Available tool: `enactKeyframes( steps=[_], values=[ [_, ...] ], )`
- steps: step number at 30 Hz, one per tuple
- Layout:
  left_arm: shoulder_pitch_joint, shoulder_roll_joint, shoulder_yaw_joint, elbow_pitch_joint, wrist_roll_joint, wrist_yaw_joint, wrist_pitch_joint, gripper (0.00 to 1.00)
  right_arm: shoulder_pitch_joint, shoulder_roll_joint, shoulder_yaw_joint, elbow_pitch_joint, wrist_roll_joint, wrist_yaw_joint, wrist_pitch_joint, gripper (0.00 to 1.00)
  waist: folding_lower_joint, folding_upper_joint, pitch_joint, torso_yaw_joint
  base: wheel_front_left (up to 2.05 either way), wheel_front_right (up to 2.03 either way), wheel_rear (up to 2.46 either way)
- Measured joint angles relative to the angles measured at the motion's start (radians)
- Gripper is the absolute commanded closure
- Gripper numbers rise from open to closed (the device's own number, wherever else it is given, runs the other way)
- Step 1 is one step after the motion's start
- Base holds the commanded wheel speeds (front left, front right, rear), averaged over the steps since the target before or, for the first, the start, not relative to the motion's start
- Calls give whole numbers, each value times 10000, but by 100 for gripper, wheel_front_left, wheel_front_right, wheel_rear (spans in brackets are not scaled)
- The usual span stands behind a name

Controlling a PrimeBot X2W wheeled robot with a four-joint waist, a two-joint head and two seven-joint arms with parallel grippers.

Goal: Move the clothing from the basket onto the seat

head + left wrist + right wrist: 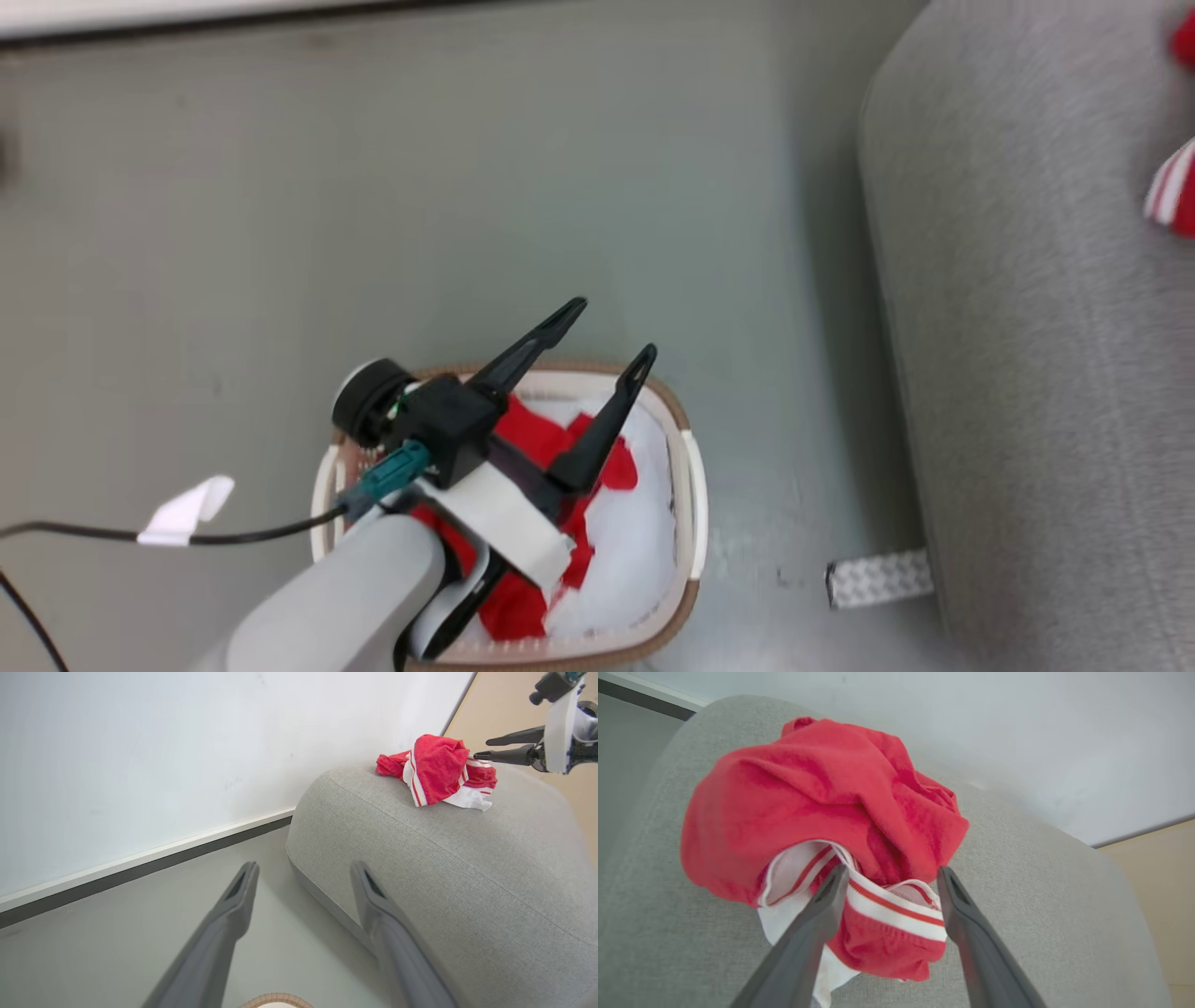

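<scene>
- On the seat (1017, 858), toward its rounded end near the wall (1017, 742): red garment (822, 798), bunched in a loose heap, white striped band (896, 907) turned toward the right end effector (893, 870).
- Right end effector: fingers spread wide, gripping nothing; striped band lying between the two fingers, close against the inner face of one, fabric weight resting on the seat.
- Step in hand, by judgement: letting go and backing off. Draw straight back along the finger line, away from the seat, keeping the fingers wide to avoid snagging a fold and dragging the heap toward the seat's edge.
- Watch the band during the retreat; cloth-to-finger contact impossible to settle from the wrist view, so go slowly at first.
- On the floor (467, 187) beside the seat, apart from its long side: basket (695, 495), holding the remaining clothing (537, 439), red folds over a white pad (635, 551).
- Left end effector (613, 329): wide open, empty, poised well clear of the seat, remaining clothing beneath its body, fingertips out past the basket's far rim, height above the cloth hard to judge.
- Probable follow-up: bring that end effector down onto a raised red fold, avoiding the white pad, closing on red cloth alone, then carrying across to the seat beside the red garment.
</scene>
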Motion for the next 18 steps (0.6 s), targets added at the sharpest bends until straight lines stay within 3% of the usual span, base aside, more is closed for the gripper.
enactKeyframes(
  steps=[5,10,18],
  values=[
    [643,100,385,27,-341,313,-102,0,400,-537,447,-732,481,2,-13,0,-1,0,-1084,-51,0,0,0],
    [1170,372,1064,-56,-573,633,-186,0,752,-529,305,-1576,715,2,-362,0,-1,0,-2109,-3,0,0,0],
    [2297,865,2337,-527,-861,1273,-245,0,1428,619,-203,-3145,247,0,-803,0,-3,0,-3581,296,0,0,0]
  ],
)
